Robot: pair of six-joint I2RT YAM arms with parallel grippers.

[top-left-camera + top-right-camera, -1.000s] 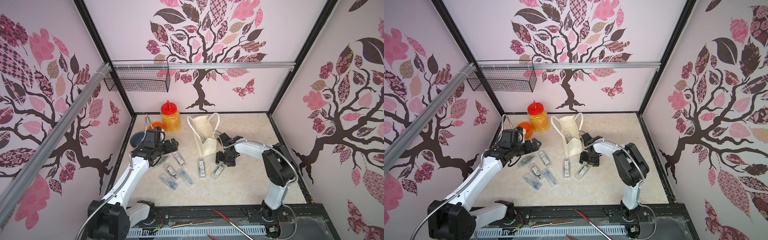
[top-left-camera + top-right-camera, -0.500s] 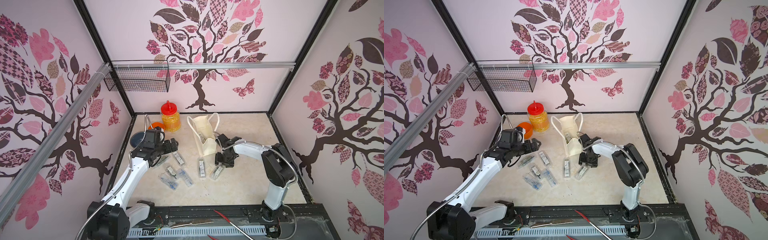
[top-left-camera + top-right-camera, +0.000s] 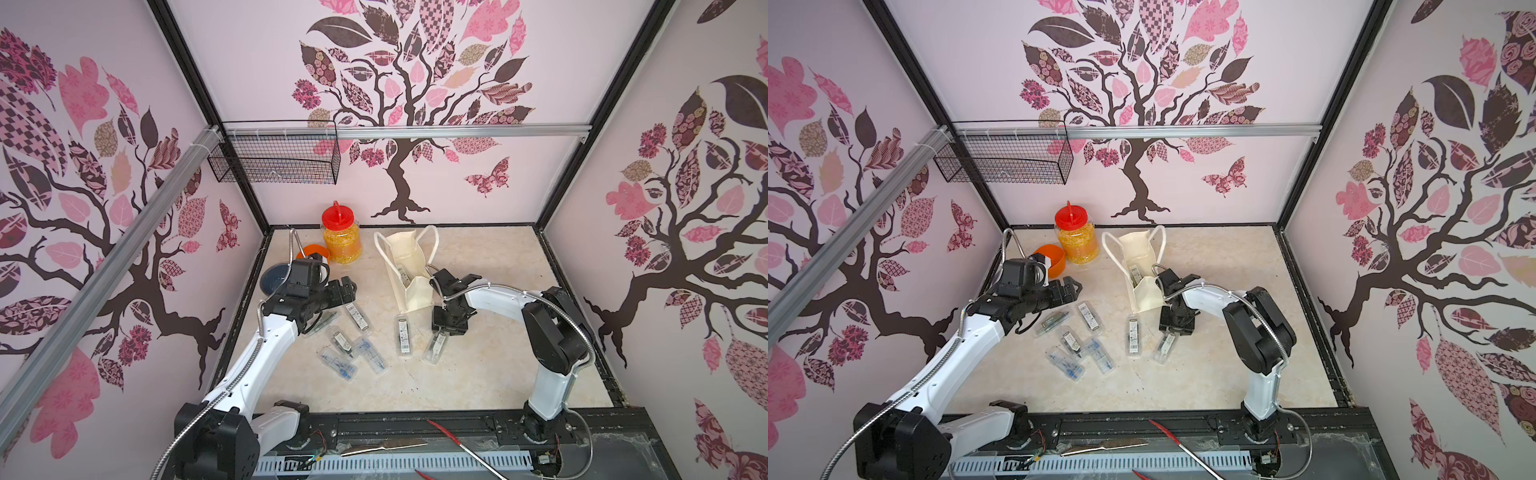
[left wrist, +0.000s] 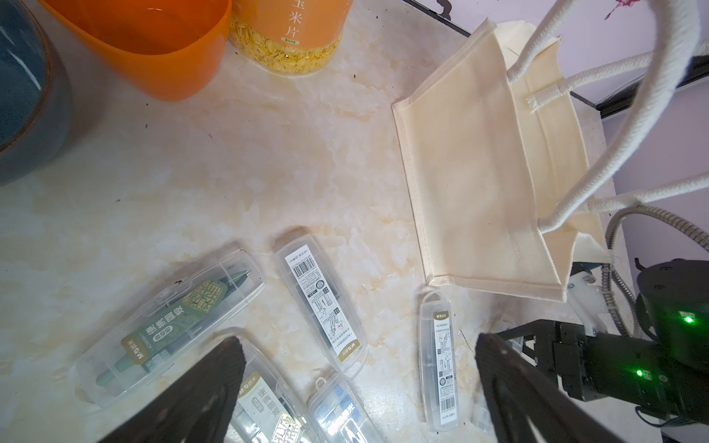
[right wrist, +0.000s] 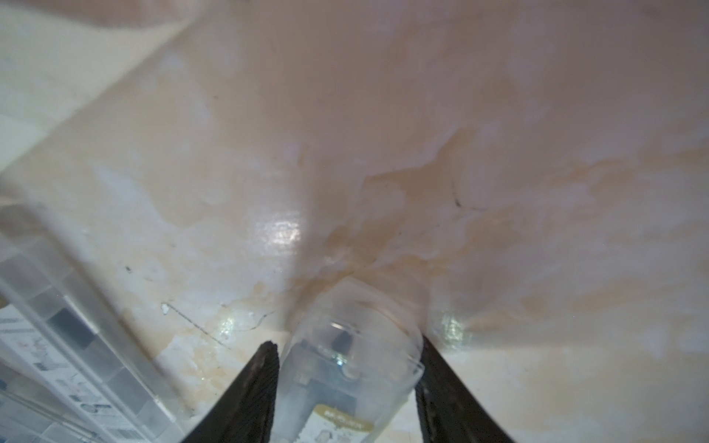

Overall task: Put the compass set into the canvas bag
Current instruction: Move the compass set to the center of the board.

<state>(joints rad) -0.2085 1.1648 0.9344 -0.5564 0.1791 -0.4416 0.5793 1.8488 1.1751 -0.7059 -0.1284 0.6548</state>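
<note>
Noting right gripper low over the tabletop, just in front of the canvas bag, toward its right-arm side. Closing on one compass set: in the right wrist view, dark fingers along both long sides of the clear case, near its rounded end. Case flat on the marble-look surface, not lifted, lying slightly slanted.

Bag upright, mouth open, both loop handles up. One boxed set already inside, label showing in both top views.

Second loose set directly in front of the bag, beside the one being gripped but apart from it. Five more cases scattered on the bag's left-arm side, near but not touching the cloth.

Left gripper hovering on that same side of the bag, above the scattered cases. Fingers spread wide, nothing between them, plain in the left wrist view.

Red-lidded jar beside the bag toward the back wall, left-arm side. Orange cup and blue bowl farther out from the bag, past the jar.
</note>
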